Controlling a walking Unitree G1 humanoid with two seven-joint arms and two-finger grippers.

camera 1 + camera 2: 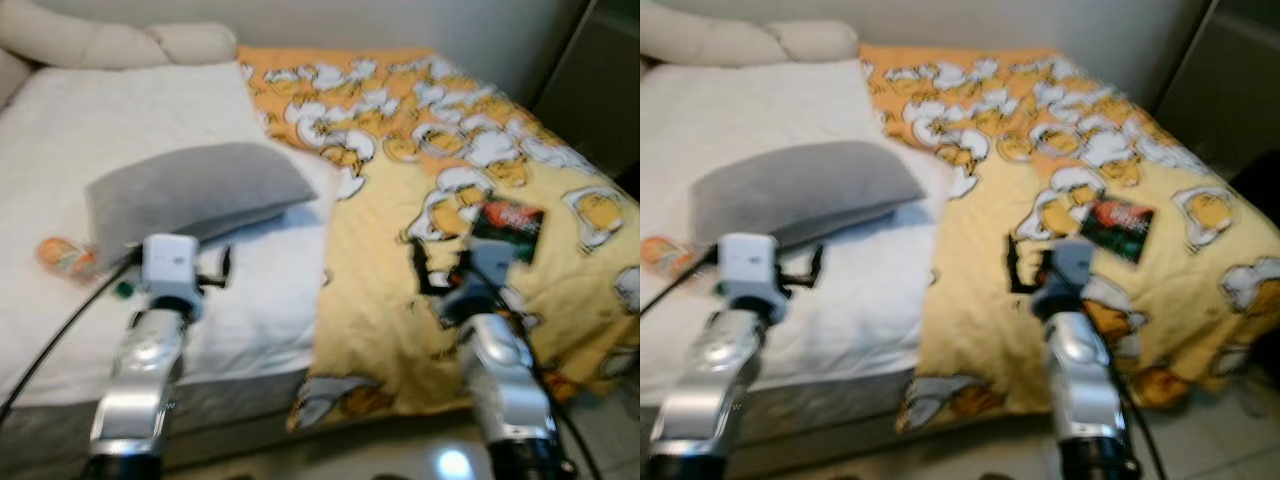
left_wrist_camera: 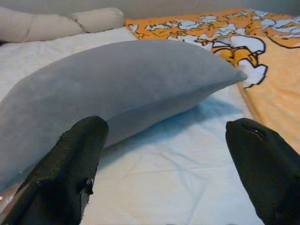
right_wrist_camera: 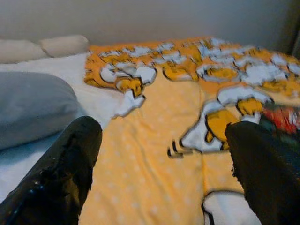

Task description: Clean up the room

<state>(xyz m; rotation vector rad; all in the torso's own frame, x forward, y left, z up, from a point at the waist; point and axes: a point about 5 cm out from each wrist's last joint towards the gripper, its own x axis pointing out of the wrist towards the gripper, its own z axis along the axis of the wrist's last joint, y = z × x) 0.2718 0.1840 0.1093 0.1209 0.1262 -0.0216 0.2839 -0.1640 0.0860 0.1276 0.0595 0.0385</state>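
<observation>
So the grey pillow point(image 1: 195, 190) sits on the white sheet point(image 1: 250, 300) of the bed, long axis running roughly crosswise to the robot, tilted a bit. It's straight ahead of the left gripper point(image 2: 171, 168), which is spread open and empty, fingertips just short of the pillow's near edge. Left arm is clearly the closer one for that. The right gripper point(image 3: 164, 173) is also open, hovering over the yellow duck blanket point(image 1: 400, 300), with a dark red-and-black packet point(image 1: 507, 228) just ahead and to its right. There's something orange point(image 1: 65, 257) by the pillow's left end, too blurry to identify.
</observation>
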